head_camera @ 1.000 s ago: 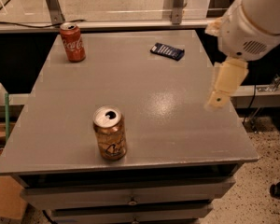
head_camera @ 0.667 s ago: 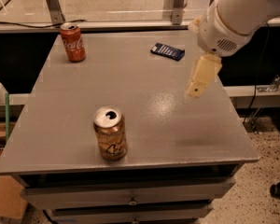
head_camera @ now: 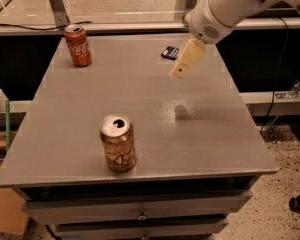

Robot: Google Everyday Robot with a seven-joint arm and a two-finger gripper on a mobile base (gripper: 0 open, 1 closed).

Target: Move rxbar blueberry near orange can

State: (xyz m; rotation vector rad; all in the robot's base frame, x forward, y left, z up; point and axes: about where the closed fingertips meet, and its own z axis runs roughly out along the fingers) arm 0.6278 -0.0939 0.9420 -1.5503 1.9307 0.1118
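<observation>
Gripper (head_camera: 182, 70) hangs tilted over the far right of the table (head_camera: 215, 149); how wide it stands cannot be told. The orange can (head_camera: 118, 144) stands upright near the front edge. The rxbar blueberry (head_camera: 169, 52) lies flat just behind the gripper, well apart from that can. A red Coca-Cola can (head_camera: 78, 45) stands far left.

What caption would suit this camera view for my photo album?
The robot's gripper hovers over the table by the rxbar blueberry at the back; the orange can stands near the front edge.
</observation>
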